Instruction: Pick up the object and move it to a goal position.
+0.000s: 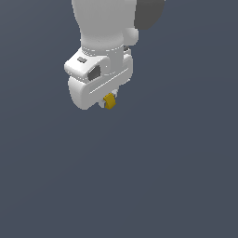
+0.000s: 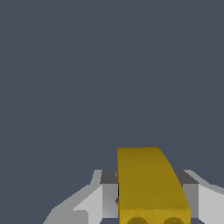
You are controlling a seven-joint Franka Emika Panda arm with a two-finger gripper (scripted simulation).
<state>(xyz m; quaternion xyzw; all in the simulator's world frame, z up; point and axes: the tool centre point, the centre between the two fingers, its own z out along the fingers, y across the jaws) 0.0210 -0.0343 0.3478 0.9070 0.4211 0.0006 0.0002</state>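
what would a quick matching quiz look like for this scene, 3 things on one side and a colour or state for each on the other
Things:
1. block
2. pincer
3. backdrop

Colour or state:
A. plain slate grey-blue
B. white, shut on a small thing
C. mustard yellow, held between the fingers

Pairs: 1-C, 2-B, 3-A

The wrist view shows the same: the block sits between the grey fingers.

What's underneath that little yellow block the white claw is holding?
Only plain dark grey background shows below the yellow block; no table edge or other item is visible there. The gripper covers the block's upper part, and the wrist view shows the fingers flanking it.
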